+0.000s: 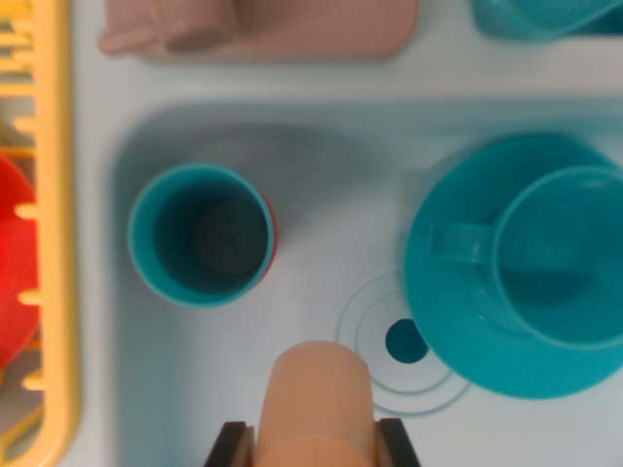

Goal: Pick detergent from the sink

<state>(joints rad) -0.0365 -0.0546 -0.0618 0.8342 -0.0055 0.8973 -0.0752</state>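
Note:
A peach-coloured detergent bottle (pixel 319 399) fills the bottom centre of the wrist view, seen end-on from above and blurred by closeness. My gripper (pixel 316 446) is shut on it, its two black fingers (pixel 234 446) pressing against the bottle's left and right sides. Below lies the pale blue sink (pixel 321 185), with the drain (pixel 406 341) just right of the bottle. How high the bottle is above the sink floor cannot be told.
A teal cup (pixel 200 233) stands upright in the sink's left part. A teal mug (pixel 560 253) sits on a teal plate (pixel 448 321) at the right. A yellow dish rack (pixel 54 243) holding something red (pixel 12 263) borders the left. A pink object (pixel 273 24) and a teal item (pixel 540 15) lie beyond the far rim.

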